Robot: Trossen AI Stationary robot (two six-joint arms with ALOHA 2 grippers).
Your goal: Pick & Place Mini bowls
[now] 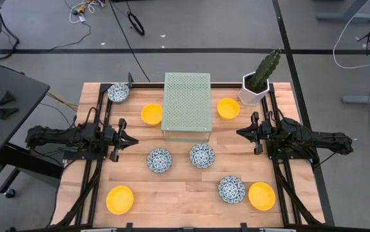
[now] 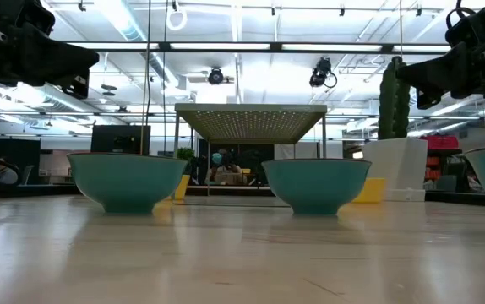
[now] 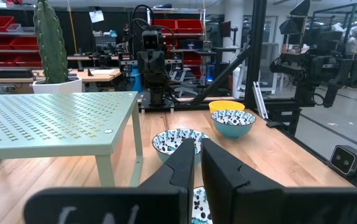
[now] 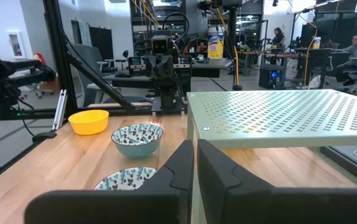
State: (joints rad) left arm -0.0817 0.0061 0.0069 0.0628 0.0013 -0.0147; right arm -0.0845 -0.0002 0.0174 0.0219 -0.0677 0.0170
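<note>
A wooden table [image 1: 185, 200] seen from above, with a pale green perforated stand [image 1: 186, 104] at its middle rear. The left gripper [image 1: 132, 140] waits just left of the stand, fingers closed, holding nothing. The right gripper [image 1: 242, 133] waits right of the stand, likewise closed and empty. Beside the stand sit two yellow mini bowls [image 1: 151, 114], one on each side. In front of it lie two blue-patterned mini bowls [image 1: 160, 160]. More bowls lie further off. A cactus pot [image 1: 256, 90] stands right of the stand.
</note>
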